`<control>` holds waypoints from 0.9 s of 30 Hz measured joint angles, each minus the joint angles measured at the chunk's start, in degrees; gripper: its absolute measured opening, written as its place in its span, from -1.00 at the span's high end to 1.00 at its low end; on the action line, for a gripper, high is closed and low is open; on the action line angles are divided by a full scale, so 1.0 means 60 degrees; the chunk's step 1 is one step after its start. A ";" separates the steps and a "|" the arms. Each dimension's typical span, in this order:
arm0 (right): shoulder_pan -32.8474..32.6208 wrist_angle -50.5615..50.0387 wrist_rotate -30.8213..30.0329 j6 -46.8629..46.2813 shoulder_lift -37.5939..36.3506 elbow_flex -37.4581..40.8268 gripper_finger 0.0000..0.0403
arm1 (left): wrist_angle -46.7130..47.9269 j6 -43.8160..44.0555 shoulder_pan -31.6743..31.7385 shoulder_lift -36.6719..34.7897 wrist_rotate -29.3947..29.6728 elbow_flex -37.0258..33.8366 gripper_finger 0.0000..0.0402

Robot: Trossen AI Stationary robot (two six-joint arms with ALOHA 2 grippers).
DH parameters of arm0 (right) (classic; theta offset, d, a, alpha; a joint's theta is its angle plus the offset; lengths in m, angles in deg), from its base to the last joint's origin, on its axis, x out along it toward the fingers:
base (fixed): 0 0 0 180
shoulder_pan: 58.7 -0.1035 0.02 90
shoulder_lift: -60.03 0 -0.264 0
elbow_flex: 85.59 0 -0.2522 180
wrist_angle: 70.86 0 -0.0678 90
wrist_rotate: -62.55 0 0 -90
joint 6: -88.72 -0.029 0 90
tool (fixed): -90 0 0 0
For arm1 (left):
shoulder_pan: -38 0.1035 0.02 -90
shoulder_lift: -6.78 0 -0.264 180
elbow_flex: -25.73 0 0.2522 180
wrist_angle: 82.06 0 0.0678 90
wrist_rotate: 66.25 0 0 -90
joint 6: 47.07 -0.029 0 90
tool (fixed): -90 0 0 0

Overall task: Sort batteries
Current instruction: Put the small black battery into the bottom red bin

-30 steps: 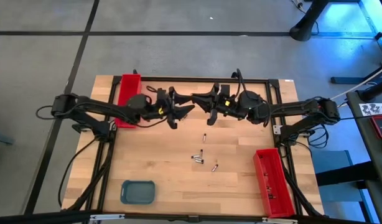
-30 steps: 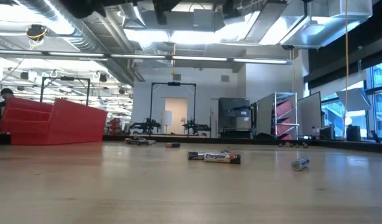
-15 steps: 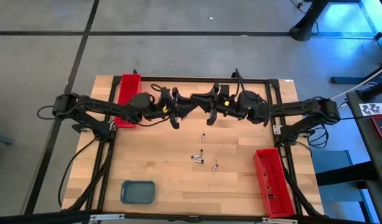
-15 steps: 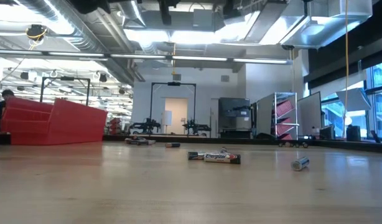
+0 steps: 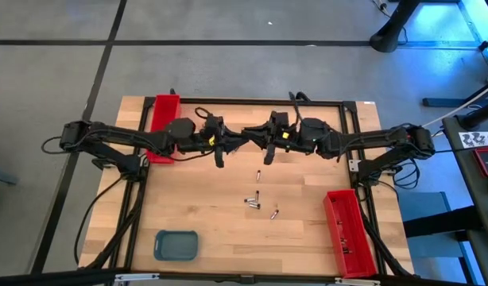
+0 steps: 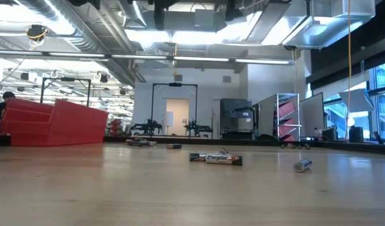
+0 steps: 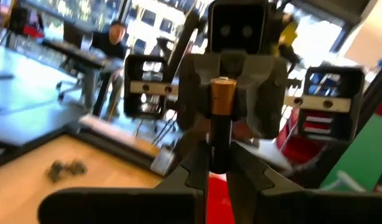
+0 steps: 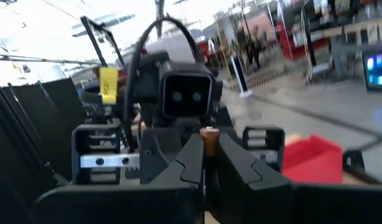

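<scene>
One battery (image 7: 219, 124), copper-capped and black-bodied, is up in the air at the table's (image 5: 204, 214) twelve o'clock, pinched from both sides: the left gripper (image 5: 242, 137) has its fingers (image 7: 194, 171) clamped on it, the right gripper (image 5: 253, 135) pinches it too, tip to tip. Loose batteries (image 5: 254, 200) lie mid-table, toward the five o'clock red tray (image 5: 349, 232); another red tray (image 5: 163, 119) at eleven, a blue-grey tray (image 5: 176, 245) at seven

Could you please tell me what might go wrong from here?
The left pincer and right pincer both hold one battery above the table. If one pulls before the other releases, it could slip and fall among the loose batteries. The pincers are close enough to collide.
</scene>
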 joint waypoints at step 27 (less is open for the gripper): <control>-0.0023 -0.3720 0.1433 -0.0172 -0.0042 -0.1377 0.92 | 0.2407 -0.0645 -0.0500 -0.0077 0.0202 0.0714 0.88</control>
